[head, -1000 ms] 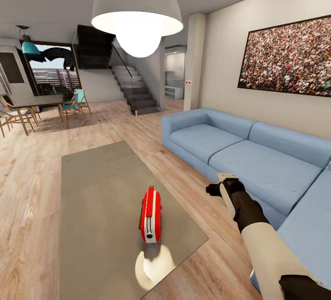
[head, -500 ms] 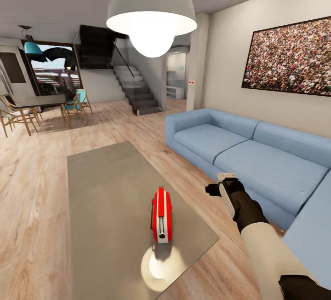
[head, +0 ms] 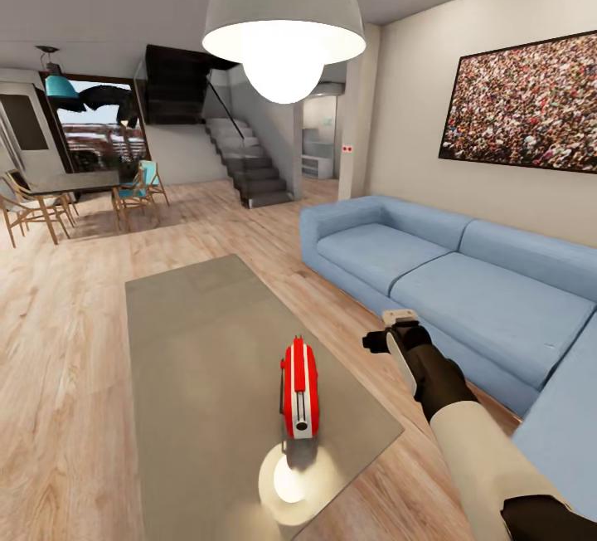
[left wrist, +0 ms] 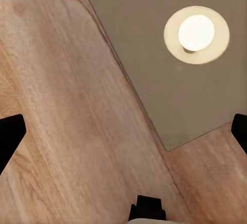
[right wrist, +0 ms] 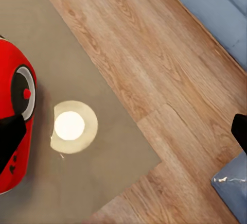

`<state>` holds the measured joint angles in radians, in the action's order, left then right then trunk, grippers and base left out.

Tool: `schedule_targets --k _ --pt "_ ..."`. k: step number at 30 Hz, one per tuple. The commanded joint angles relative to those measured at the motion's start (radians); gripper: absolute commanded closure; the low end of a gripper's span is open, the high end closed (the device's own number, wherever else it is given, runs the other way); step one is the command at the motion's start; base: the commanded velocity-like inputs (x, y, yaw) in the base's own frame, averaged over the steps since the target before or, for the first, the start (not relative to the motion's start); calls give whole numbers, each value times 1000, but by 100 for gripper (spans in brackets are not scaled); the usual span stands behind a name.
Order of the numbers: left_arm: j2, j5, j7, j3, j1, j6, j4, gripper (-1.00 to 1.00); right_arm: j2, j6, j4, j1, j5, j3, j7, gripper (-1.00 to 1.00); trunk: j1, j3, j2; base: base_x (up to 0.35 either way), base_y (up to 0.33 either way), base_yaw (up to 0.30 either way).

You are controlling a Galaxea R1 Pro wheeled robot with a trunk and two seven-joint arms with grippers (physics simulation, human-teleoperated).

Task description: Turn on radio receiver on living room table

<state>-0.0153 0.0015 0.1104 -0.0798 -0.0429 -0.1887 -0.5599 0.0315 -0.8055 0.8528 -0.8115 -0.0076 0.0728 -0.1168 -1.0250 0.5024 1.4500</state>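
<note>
Standing on edge near the close end of the table (head: pixel 207 333), the radio (head: pixel 299 387) is showing its red body and white side, with the lamp's (head: pixel 283 22) bright reflection glowing on the glossy top just in front of it. The right arm is reaching out over the wood floor (head: pixel 58 358) between the table and the blue sofa (head: pixel 464 292), its gripper (head: pixel 398 333) hanging off to the radio's right, apart from it and touching nothing. In the right wrist view the radio's (right wrist: pixel 15 126) round dial is facing the camera beside the reflected glow, and the two dark fingertips (right wrist: pixel 10 141) are sitting wide at the opposite edges of the picture, so that claw is spread open. The left wrist view is looking down on a corner of the table (left wrist: pixel 170 69) and the floor (left wrist: pixel 67 110) next to it; the left gripper's fingertips (left wrist: pixel 9 136) are likewise sitting far apart at the edges, spread, with nothing between them. Farther back, a crowd photo (head: pixel 521 101) is hanging above the sofa, stairs (head: pixel 249 163) are rising behind the lamp, and wooden chairs (head: pixel 37 209) are standing around a dark dining table.
</note>
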Motion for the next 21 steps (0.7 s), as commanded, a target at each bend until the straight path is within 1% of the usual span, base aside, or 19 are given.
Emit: schedule_targets --k 1,4,11,21 --pt "0 0 0 0 0 0 0 -100 0 0 0 0 0 1 0 -100 0 0 0 0 1 84" --pt "0 0 0 0 0 0 0 -100 0 0 0 0 0 3 0 -100 0 0 0 0 1 167" --pt "0 0 0 0 0 0 0 -100 1 0 0 0 0 4 0 -100 0 0 0 0 0 242" --pt "0 0 0 0 0 0 0 -100 0 3 0 0 -3 4 0 -100 0 0 0 0 0 17"
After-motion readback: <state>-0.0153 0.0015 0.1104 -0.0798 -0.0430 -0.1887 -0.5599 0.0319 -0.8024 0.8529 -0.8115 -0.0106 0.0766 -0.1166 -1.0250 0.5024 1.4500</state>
